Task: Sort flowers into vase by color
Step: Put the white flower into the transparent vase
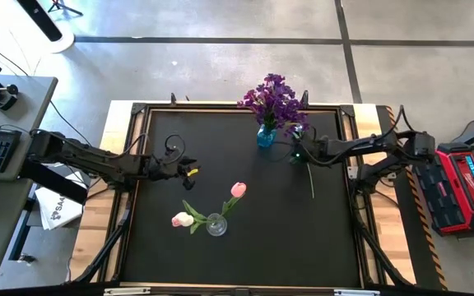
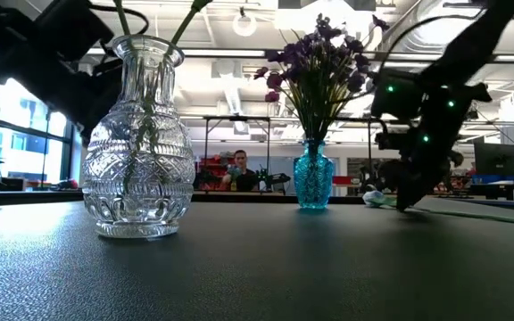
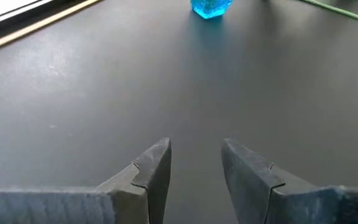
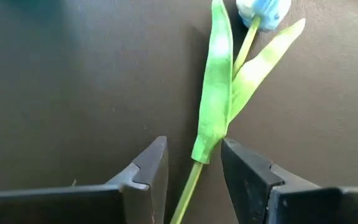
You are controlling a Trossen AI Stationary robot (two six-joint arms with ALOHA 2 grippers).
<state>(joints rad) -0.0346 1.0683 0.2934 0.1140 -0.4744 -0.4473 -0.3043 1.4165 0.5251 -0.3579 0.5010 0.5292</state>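
Left gripper (image 1: 189, 171) is hovering over the left part of the black table (image 1: 245, 247), fingers (image 3: 155, 167) parted by a narrow gap, nothing between them; only bare mat is showing under them in the left wrist view.

Clear glass vase (image 1: 216, 224) is standing near the front centre of the table, holding two stems: a white tulip (image 1: 183, 219) leaning out to its left and a pink tulip (image 1: 238, 190) leaning up to its right. In the low view the same vase (image 2: 139, 147) is showing thin stems inside the glass.

Blue vase (image 1: 266, 136) is sitting at the back edge, centre, carrying the purple sprigs (image 1: 275, 100) bunched upright.

Right gripper (image 1: 296, 153) is sitting low just right of the blue vase, over a loose light-blue tulip (image 4: 261, 11) lying flat on the table, its stem (image 1: 310, 181) running out toward the front. Right wrist view: fingers (image 4: 246, 169) are slightly open, straddling the stem just below the leaves (image 4: 215, 93), not yet closed on it; cannot tell whether either finger is touching it.
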